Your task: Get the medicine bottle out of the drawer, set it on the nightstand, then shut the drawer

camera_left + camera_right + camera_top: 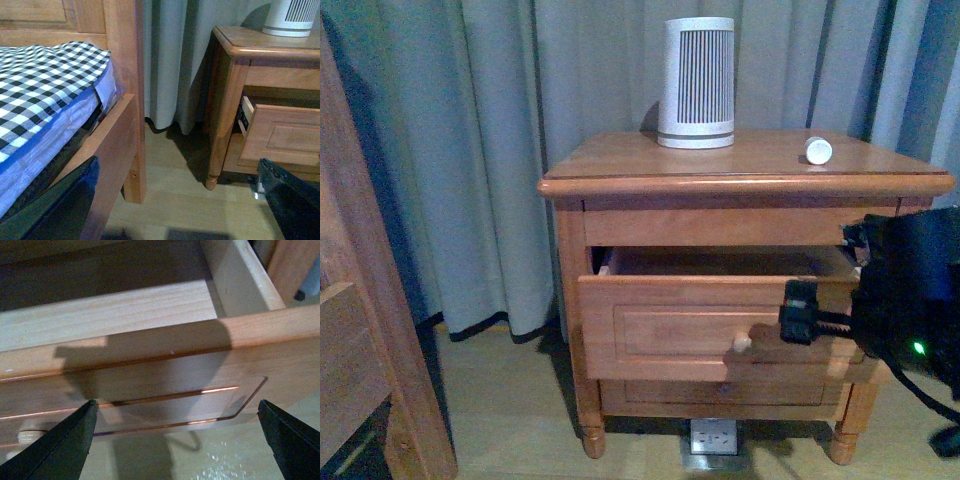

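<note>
The medicine bottle, small and white, lies on the nightstand top near its right front corner. Below it the drawer stands partly pulled out, its round knob facing me. My right gripper is open just in front of the drawer's front panel, right of the knob, with nothing between its fingers. The drawer's pale interior shows bare wood. My left gripper is open, held back in front of the bed and nightstand, and holds nothing.
A white slatted device stands at the back of the nightstand top. A wooden bed frame with checked bedding is on the left. Grey curtains hang behind. The lower drawer is shut. A floor socket sits under the nightstand.
</note>
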